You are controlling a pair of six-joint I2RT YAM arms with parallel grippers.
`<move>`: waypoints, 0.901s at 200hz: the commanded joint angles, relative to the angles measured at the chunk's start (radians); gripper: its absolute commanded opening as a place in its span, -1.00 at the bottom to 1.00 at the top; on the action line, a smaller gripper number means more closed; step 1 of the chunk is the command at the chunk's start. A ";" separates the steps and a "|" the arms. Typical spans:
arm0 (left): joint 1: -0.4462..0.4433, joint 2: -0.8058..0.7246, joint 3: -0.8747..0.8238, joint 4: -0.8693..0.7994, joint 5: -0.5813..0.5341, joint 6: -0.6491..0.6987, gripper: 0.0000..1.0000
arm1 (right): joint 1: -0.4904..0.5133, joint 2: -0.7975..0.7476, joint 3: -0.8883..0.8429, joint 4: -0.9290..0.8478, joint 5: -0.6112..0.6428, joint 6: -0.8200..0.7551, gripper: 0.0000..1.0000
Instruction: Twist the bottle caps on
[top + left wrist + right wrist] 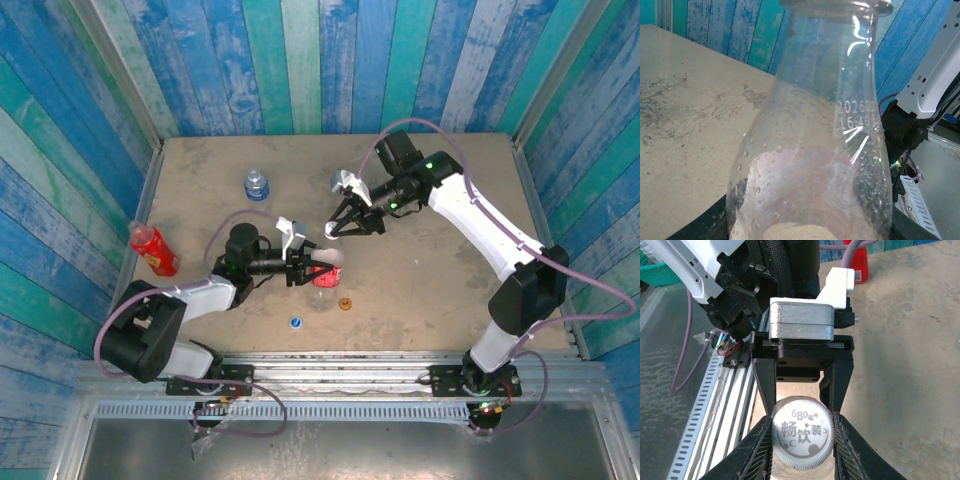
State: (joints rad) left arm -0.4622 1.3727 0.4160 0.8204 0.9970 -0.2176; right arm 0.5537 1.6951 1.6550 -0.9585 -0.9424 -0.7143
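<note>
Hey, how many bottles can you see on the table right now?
3: a slim red bottle at the left edge, a blue-labelled bottle toward the back, and a clear red-labelled bottle gripped by the left end effector near the middle.

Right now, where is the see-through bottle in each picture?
Top view: bottle mid-table, held by the left gripper.
Left wrist: bottle up close, centre, neck at the top edge.
Right wrist: bottle a clear sliver at the bottom edge, under the white cap.
Shared landmark: the sandy table, in all three.
</note>
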 commanded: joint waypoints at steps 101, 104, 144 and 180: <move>-0.004 -0.071 0.075 0.203 -0.242 0.009 0.04 | 0.081 -0.149 -0.279 0.230 0.374 0.581 -0.47; -0.004 -0.068 0.081 0.197 -0.243 0.015 0.04 | 0.084 -0.151 -0.279 0.224 0.381 0.582 -0.47; -0.018 -0.030 0.113 0.176 -0.247 0.042 0.03 | 0.117 -0.153 -0.260 0.159 0.477 0.592 -0.45; -0.024 -0.009 0.127 0.169 -0.255 0.048 0.03 | 0.178 -0.127 -0.225 0.085 0.599 0.582 -0.41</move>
State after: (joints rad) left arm -0.4828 1.3659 0.4461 0.7853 0.7811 -0.1764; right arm 0.6678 1.5051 1.4597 -0.6170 -0.4683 -0.1337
